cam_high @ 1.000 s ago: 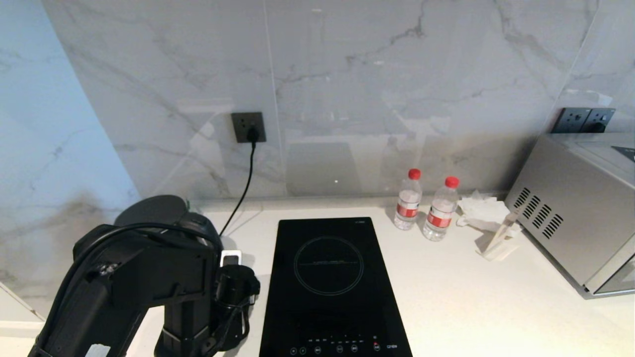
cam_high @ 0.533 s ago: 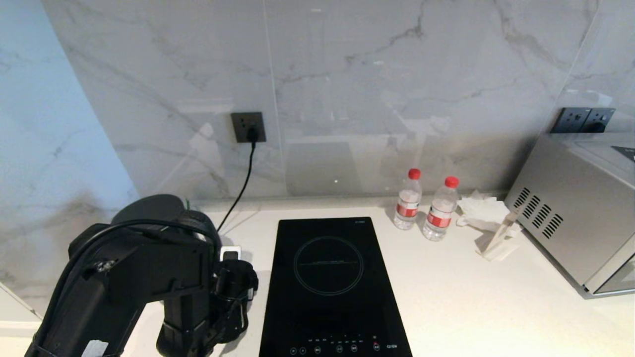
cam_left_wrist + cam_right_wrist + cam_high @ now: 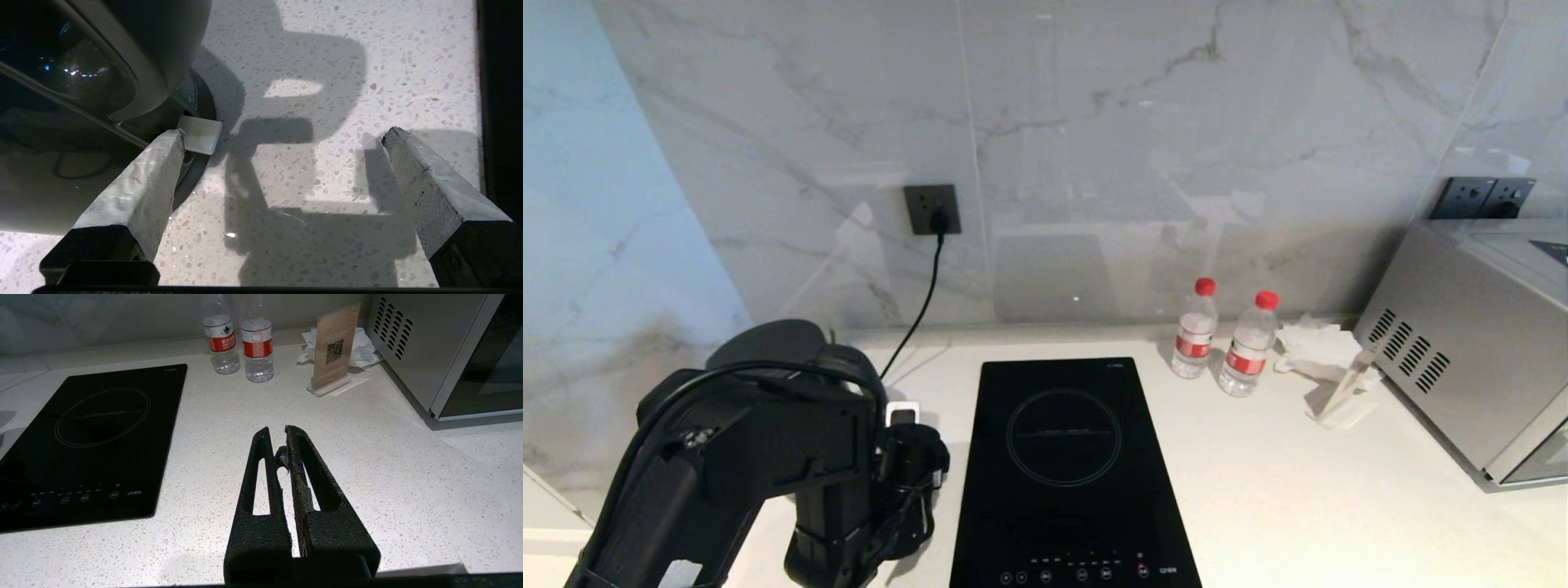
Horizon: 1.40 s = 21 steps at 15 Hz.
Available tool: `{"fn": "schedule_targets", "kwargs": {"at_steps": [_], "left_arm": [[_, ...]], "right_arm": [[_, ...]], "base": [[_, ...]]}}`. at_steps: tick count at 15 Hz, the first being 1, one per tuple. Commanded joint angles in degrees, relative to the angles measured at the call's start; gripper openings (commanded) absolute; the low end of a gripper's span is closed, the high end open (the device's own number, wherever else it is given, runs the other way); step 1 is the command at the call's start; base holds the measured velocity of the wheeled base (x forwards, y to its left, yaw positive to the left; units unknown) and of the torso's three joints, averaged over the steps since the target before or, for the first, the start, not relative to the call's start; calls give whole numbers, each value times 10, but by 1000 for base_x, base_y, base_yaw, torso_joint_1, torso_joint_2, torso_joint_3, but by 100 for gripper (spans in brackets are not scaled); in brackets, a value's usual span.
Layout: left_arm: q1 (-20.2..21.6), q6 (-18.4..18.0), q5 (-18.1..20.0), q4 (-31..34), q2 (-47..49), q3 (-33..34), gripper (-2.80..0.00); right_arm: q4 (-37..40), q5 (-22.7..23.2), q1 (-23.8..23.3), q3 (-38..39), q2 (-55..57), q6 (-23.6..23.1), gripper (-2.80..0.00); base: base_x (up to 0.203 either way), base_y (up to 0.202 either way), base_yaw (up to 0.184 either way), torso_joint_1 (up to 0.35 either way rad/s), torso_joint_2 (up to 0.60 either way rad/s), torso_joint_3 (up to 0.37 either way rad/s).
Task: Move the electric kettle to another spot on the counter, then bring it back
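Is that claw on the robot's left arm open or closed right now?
Open. The left gripper has its two grey padded jaws standing wide apart, with only bare white speckled counter between them, beside the dark grey jug kettle.

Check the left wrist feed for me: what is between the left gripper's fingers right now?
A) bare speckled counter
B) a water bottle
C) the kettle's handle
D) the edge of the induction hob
A: in the left wrist view the left gripper stands wide open over the bare counter, with the electric kettle off beside one finger, not between them.
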State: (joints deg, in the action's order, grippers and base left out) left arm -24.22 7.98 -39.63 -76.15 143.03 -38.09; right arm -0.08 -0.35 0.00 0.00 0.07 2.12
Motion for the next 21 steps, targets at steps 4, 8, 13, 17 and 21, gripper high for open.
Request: {"fn": "schedule_targets", "kwargs": {"at_steps": [4,8,13,17,21], "left_arm": [[-1,12,8,-4,0,7,0],[-3,7,15,-2,1,-3,0],[-14,9,14,-2,3,-13,0],[-10,17,10,-4,8,-27,0],[5,22,6,-4,12,-39,0]], "right_arm": [[0,0,0,0,0,0,-280],[0,0,0,0,0,0,-280],[0,0,0,0,0,0,-280],[0,0,0,0,0,0,-280],[0,0,0,0,0,0,-280]], "base": [[0,0,0,0,0,0],[0,0,0,0,0,0],[0,0,0,0,0,0],[0,0,0,0,0,0],[0,0,0,0,0,0]]}}
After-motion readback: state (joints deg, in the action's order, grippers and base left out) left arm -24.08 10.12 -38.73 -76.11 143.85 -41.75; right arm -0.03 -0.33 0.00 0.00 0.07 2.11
